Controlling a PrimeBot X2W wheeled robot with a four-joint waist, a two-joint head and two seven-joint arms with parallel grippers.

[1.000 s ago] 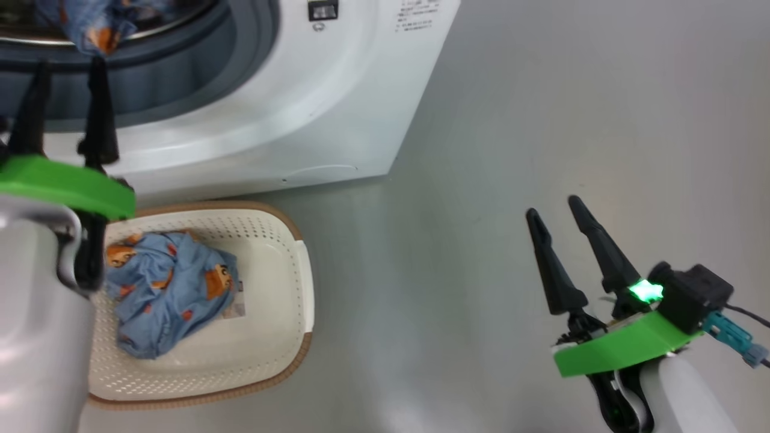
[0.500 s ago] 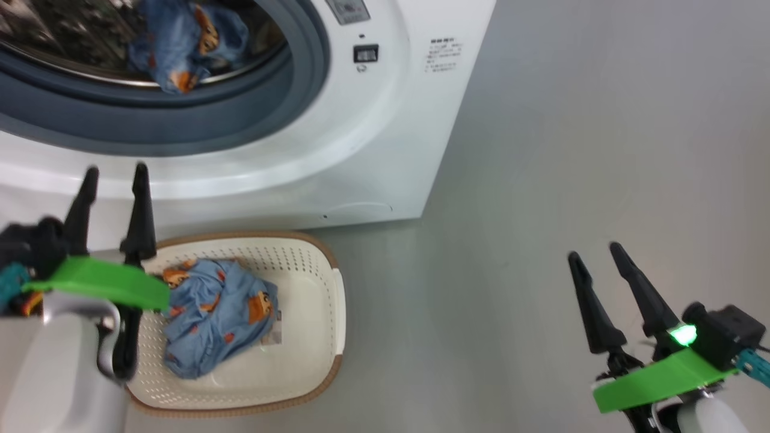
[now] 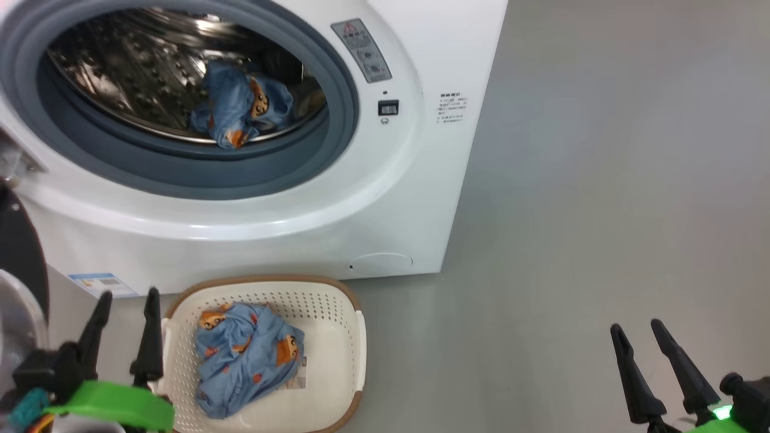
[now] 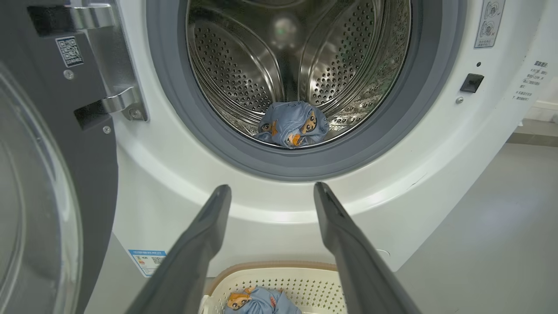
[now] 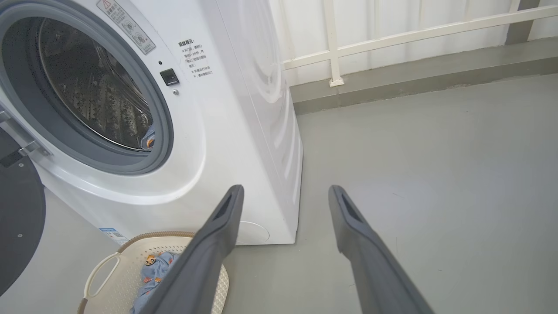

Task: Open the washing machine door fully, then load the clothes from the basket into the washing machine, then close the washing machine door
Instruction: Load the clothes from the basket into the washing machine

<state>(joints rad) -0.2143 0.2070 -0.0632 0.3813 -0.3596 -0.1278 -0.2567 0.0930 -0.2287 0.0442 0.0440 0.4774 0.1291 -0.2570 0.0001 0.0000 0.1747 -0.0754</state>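
The washing machine (image 3: 385,198) stands with its mouth uncovered, and the washing machine door (image 4: 43,183) is swung wide to the left. One light blue garment with orange figures (image 3: 243,111) lies in the steel drum (image 4: 244,74). A second blue garment (image 3: 246,361) lies in the basket (image 3: 346,337) on the floor before the machine. My left gripper (image 3: 128,293) is open and empty at the basket's left rim, fingers pointing at the machine. My right gripper (image 3: 635,325) is open and empty over bare floor, far right of the basket.
Grey floor (image 3: 601,180) stretches to the right of the machine. A white railing and a low kerb (image 5: 414,39) run along the wall behind. The open door's black rim (image 3: 18,252) juts out at the left, close to my left arm.
The head camera has swung upward, so the machine and basket slid down the picture. My left gripper has drawn back from the drum's lip to beside the basket. Both grippers stayed open.
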